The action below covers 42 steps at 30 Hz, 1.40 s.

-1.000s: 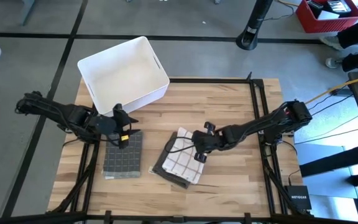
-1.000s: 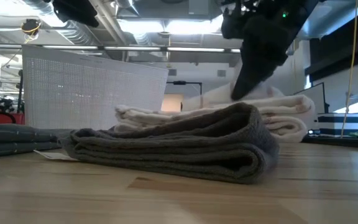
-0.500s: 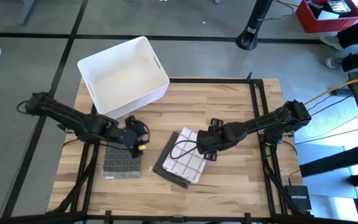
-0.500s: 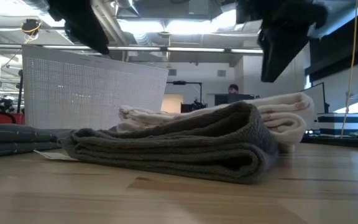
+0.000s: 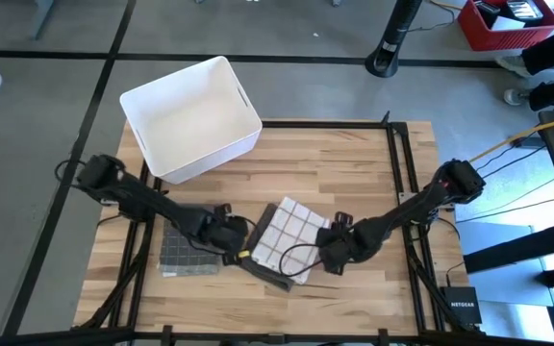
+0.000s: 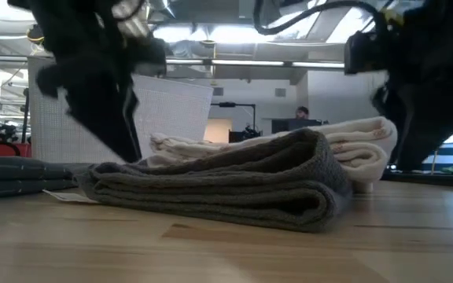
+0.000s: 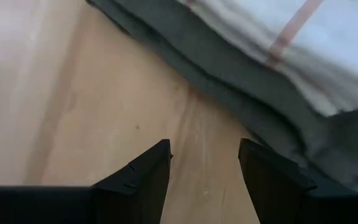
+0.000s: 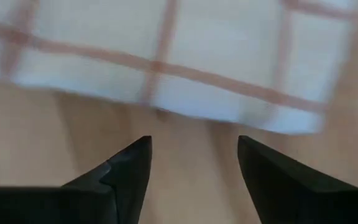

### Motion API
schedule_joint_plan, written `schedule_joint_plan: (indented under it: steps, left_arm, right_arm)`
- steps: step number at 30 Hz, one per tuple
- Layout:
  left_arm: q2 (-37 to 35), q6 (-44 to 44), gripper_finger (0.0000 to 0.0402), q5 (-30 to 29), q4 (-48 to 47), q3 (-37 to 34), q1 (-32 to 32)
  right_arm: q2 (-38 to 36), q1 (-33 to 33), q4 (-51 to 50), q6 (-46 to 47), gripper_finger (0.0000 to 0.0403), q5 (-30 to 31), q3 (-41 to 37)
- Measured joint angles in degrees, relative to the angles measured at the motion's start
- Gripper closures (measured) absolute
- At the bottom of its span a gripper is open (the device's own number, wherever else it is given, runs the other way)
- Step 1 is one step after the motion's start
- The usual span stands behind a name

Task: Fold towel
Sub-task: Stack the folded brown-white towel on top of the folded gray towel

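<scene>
High view: a white checked towel [image 5: 287, 240] is seen folded on a grey towel [image 5: 258, 266], lower centre of frame, long axis running upper right to lower left. The left gripper [image 5: 234, 235] is placed at its left edge, the right gripper [image 5: 339, 252] at its right edge.

Low view: the stack is seen mid-frame on the table [image 6: 226, 244].

Wrist views: both grippers' fingers are spread wide, nothing held, bare wood between them.
</scene>
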Motion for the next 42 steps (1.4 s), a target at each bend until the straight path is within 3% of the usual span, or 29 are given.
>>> schedule_joint_plan:
  steps: [7, 18, 25, 30, 37, 42]
  left_arm:
    - [7.7, 0.1, 0.0218, 0.6, 6.6, 0.0, 0.0]
    - [8.8, 0.1, 0.0218, 1.3, 11.9, 0.0, 0.0]
    - [8.8, -1.5, 0.0218, 1.4, 12.0, 0.0, 0.0]
    - [9.1, -4.1, 0.0218, 1.9, 15.5, 0.0, 0.5]
    - [12.9, -6.1, 0.0218, 3.5, 29.9, 0.0, 0.7]
    - [16.9, -5.6, 0.0218, 3.5, 37.7, 0.6, 1.5]
  right_arm:
    - [0.6, 0.0, 19.0, 5.5, 0.0164, -2.2, -8.0]
    - [4.9, -4.3, 28.2, -0.4, 0.0164, 0.6, -8.2]
    - [2.9, -3.7, 18.7, 0.0, 0.0164, -4.7, -7.9]
    - [-1.8, -2.1, 6.0, 0.7, 0.0164, -6.4, -8.3]
    - [-8.5, -1.1, -12.7, 0.5, 0.0164, -0.1, -8.3]
    - [-12.9, -1.1, -15.7, 2.8, 0.0164, 5.1, -8.3]
